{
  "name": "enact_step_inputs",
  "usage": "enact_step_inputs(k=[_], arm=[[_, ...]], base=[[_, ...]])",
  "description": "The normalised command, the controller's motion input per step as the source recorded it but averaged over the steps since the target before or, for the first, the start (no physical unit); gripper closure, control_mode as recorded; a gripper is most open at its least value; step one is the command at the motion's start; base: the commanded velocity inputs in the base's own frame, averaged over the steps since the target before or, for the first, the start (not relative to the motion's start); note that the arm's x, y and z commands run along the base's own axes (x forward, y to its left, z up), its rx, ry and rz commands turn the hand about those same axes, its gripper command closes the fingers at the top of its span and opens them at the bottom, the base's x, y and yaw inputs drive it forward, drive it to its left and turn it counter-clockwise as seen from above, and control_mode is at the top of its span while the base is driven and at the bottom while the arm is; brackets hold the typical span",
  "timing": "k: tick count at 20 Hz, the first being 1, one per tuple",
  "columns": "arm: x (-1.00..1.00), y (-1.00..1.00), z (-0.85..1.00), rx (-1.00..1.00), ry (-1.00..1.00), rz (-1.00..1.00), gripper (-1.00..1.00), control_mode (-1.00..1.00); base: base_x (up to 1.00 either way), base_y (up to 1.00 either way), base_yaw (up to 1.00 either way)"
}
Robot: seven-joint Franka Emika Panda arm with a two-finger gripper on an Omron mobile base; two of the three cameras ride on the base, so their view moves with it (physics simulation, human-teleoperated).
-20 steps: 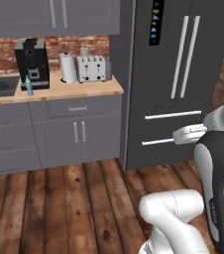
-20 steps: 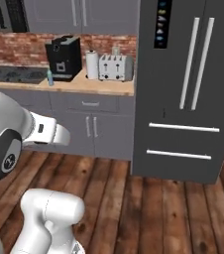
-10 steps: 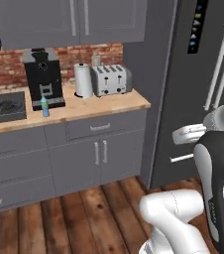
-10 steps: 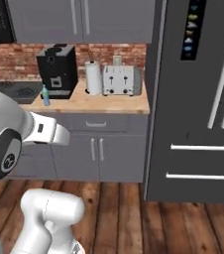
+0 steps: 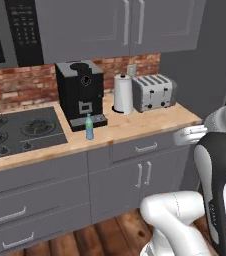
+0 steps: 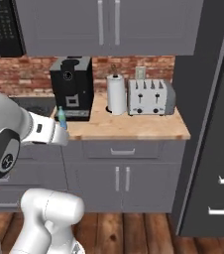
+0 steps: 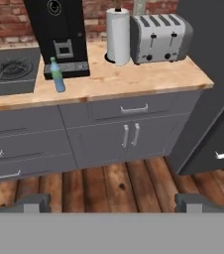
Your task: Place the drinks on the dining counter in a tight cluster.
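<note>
A wood counter [image 5: 135, 127] runs beneath grey cabinets, carrying a black coffee machine [image 5: 80, 94], a silver toaster [image 5: 153, 93] and a white paper towel roll [image 5: 123, 94]. A slim blue bottle [image 5: 89, 127] with a green label stands upright, cap up, just in front of the coffee machine. The gripper [image 7: 113, 202] is open and empty, well apart from the bottle.
</note>
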Motion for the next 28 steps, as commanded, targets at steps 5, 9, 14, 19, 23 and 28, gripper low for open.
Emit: enact_step_inputs(k=[5, 9, 14, 19, 23, 28], arm=[[0.0, 0.0, 0.0, 0.0, 0.0, 0.0, -1.0, 1.0], [0.0, 0.0, 0.0, 0.0, 0.0, 0.0, -1.0, 1.0], [0.0, 0.0, 0.0, 0.0, 0.0, 0.0, -1.0, 1.0], [0.0, 0.0, 0.0, 0.0, 0.0, 0.0, -1.0, 1.0], [0.0, 0.0, 0.0, 0.0, 0.0, 0.0, -1.0, 1.0], [0.0, 0.0, 0.0, 0.0, 0.0, 0.0, -1.0, 1.0]], base=[[0.47, 0.4, 0.0], [0.16, 0.1, 0.0], [0.27, 0.23, 0.0], [0.39, 0.39, 0.03], [0.36, 0.3, 0.1], [0.32, 0.34, 0.1]])
